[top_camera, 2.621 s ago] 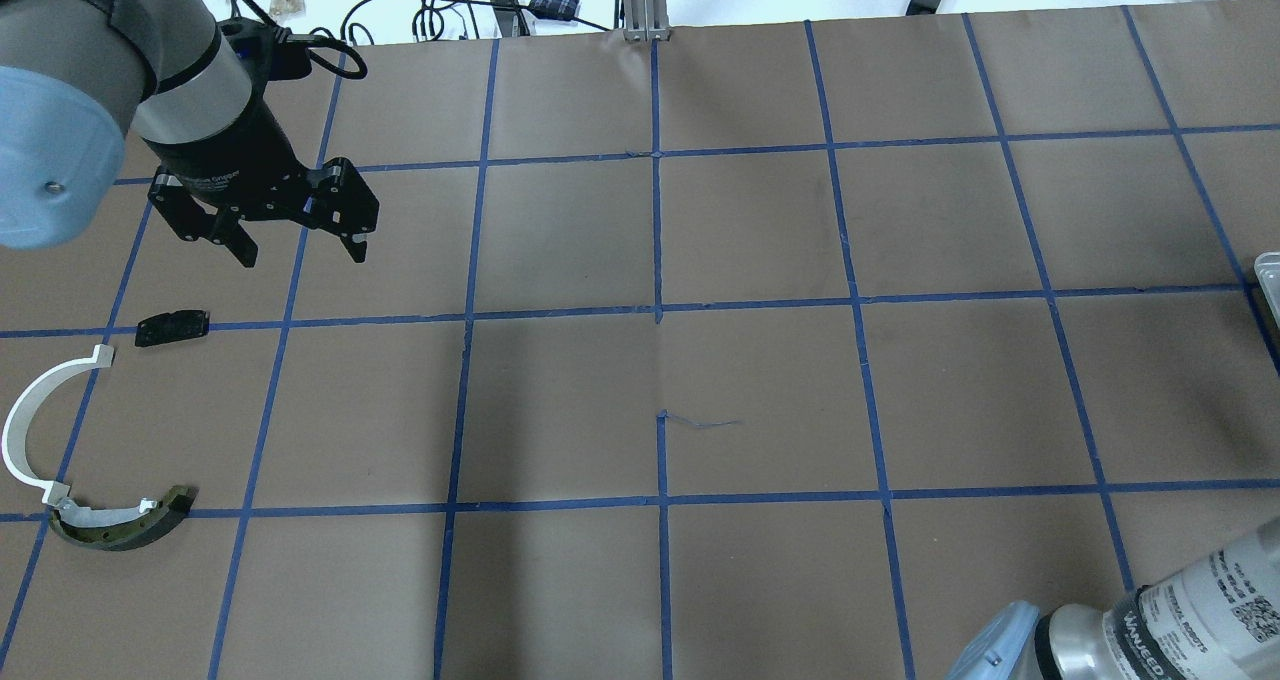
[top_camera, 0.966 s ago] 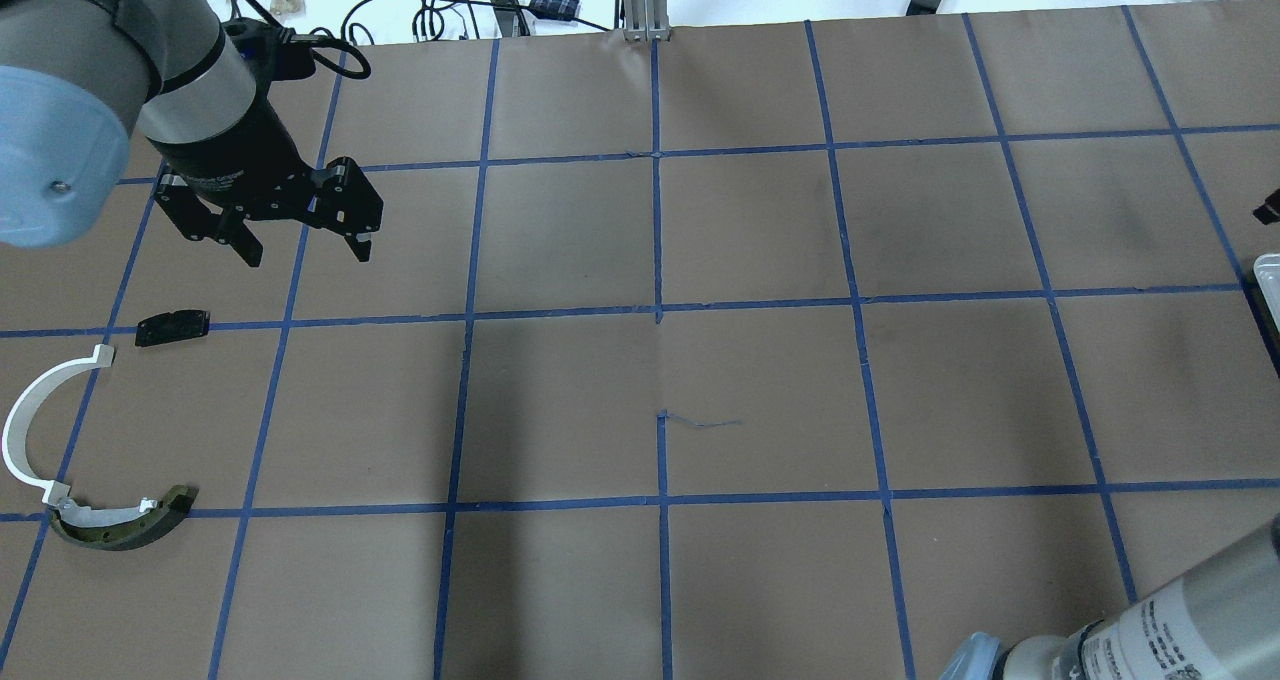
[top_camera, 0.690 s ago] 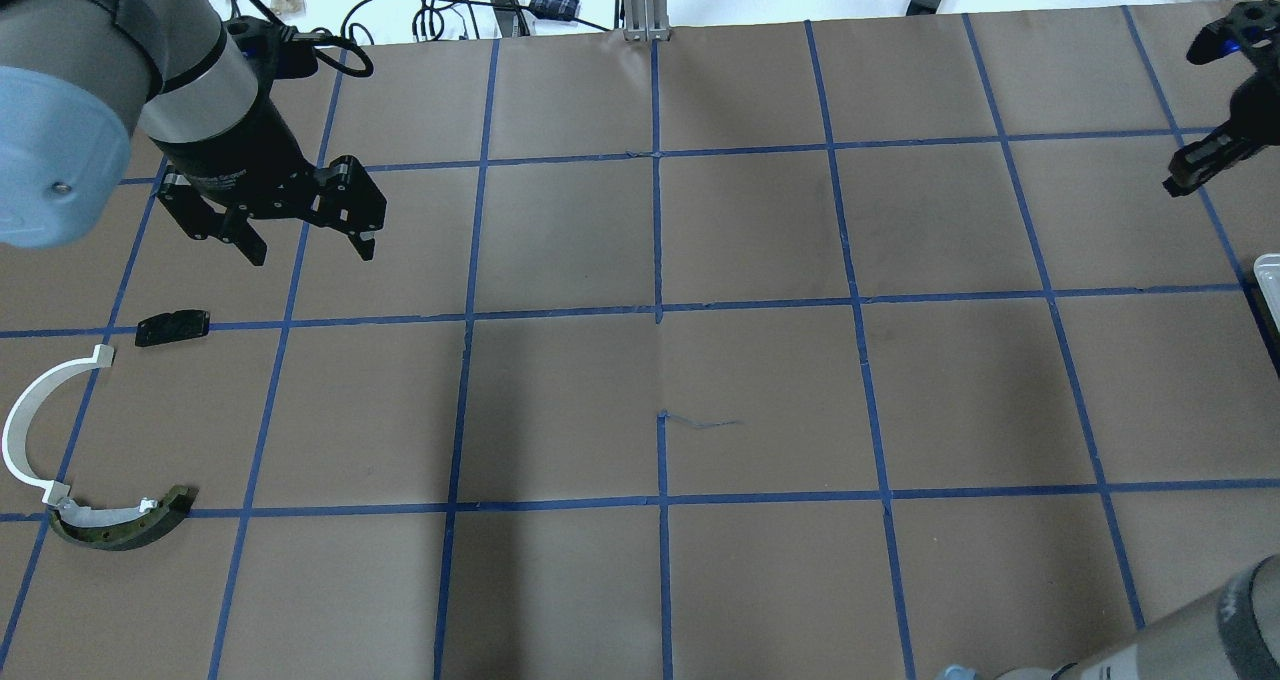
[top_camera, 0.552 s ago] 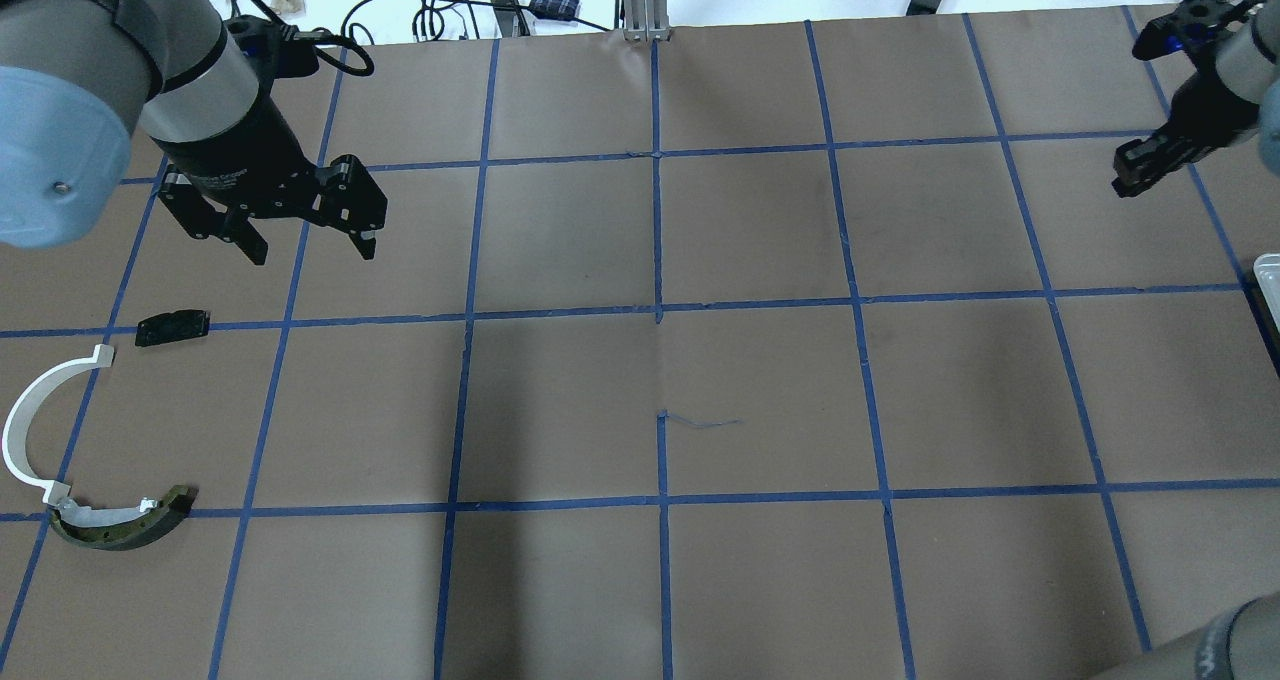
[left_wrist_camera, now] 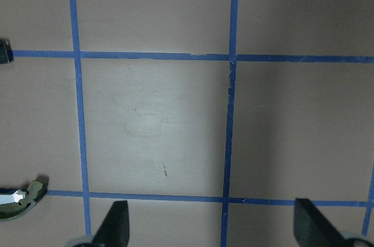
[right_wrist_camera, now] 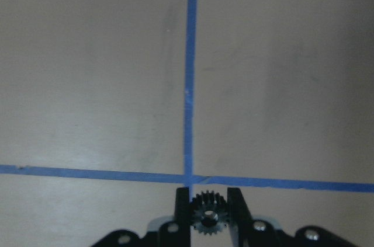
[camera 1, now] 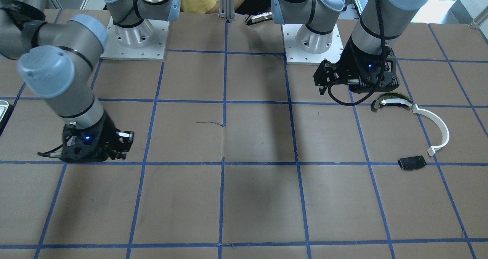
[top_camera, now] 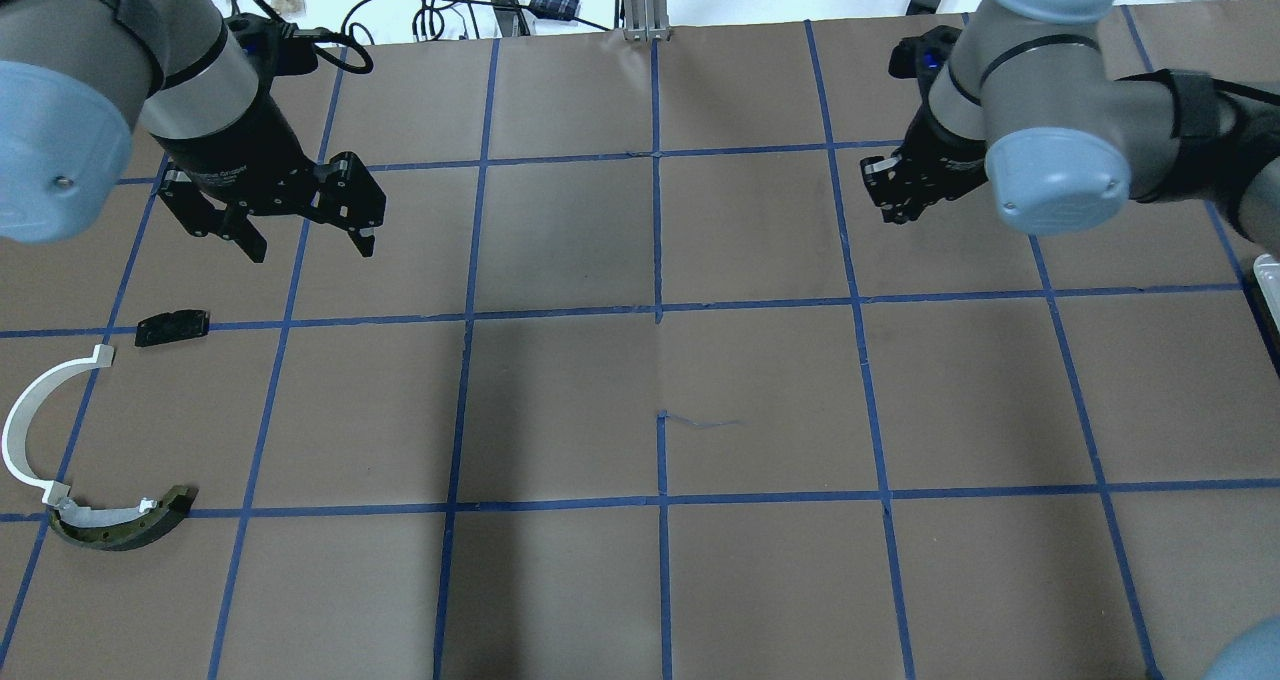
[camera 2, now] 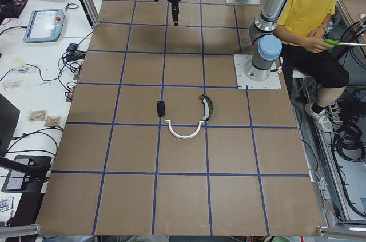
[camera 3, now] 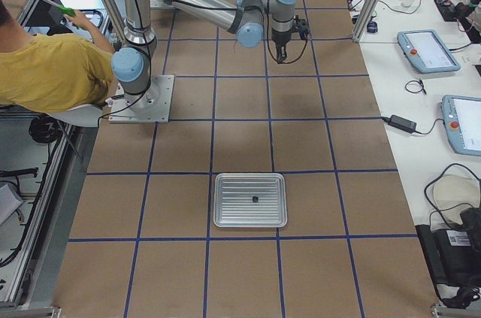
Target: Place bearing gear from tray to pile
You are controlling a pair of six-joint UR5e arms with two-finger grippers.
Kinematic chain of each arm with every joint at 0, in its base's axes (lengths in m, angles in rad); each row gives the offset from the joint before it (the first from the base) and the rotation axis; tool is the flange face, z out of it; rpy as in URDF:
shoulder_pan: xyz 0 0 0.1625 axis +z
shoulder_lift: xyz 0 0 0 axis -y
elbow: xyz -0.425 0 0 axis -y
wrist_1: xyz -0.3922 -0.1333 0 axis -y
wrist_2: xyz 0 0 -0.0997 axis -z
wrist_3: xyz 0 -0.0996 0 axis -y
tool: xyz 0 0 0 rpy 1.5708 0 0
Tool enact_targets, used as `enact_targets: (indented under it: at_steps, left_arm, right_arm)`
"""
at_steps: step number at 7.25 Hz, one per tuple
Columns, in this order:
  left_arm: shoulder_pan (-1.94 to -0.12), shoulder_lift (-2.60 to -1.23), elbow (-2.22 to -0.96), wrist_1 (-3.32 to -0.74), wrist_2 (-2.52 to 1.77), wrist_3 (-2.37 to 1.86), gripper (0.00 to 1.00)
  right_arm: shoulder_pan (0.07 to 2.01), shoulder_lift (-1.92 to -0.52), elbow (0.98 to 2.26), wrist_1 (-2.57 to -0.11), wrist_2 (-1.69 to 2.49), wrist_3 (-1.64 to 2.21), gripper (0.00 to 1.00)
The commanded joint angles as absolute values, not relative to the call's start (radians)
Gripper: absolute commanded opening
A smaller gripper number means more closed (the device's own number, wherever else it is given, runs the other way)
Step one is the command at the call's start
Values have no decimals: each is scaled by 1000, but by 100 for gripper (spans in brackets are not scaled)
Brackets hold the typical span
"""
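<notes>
The bearing gear (right_wrist_camera: 209, 216), small, black and toothed, shows only in the right wrist view. There the right gripper (right_wrist_camera: 209, 197) pinches it between its two fingers, which are closed tight against its teeth. The gear hangs above a crossing of blue tape lines on the brown paper table (top_camera: 760, 390). In the overhead view the gear is too small to make out, and the bulk of the right arm hides part of that gripper.

The left gripper (top_camera: 308, 250) hangs over the table's left part with its fingers spread wide and nothing between them. In the front-facing view its fingers are partly hidden beneath the wrist body. In the left wrist view only the two fingertips (left_wrist_camera: 117, 223) rise from the bottom edge.

The tray (camera 3: 250, 177) is whole only in the exterior right view: a shallow silver-white rectangle with rounded corners. One tiny dark object (camera 3: 255, 198) lies near its middle, too small to identify. In the overhead view only a sliver of the tray shows at the right edge.

The pile lies loose at the table's left edge, well apart from the gear. A white curved strip (top_camera: 25, 430) touches a dark olive curved piece (top_camera: 120, 530) at one end. A flat black plate (top_camera: 172, 327) sits apart, just beyond them. The left wrist view cuts off the olive piece and the plate at its left edge.
</notes>
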State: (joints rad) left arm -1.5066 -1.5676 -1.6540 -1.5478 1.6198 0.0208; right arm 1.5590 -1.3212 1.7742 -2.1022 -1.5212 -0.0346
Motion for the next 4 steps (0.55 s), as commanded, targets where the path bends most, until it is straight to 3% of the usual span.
enact_targets:
  at_steps: [1, 4]
  left_arm:
    - [-1496, -1577, -1646, -1548, 1621, 18, 100]
    - [-1502, -1617, -1661, -1525, 1628, 18, 100]
  right_arm:
    - [1765, -1307, 1802, -2152, -1516, 276, 4]
    - [1923, -1180, 1812, -2342, -1484, 660, 4]
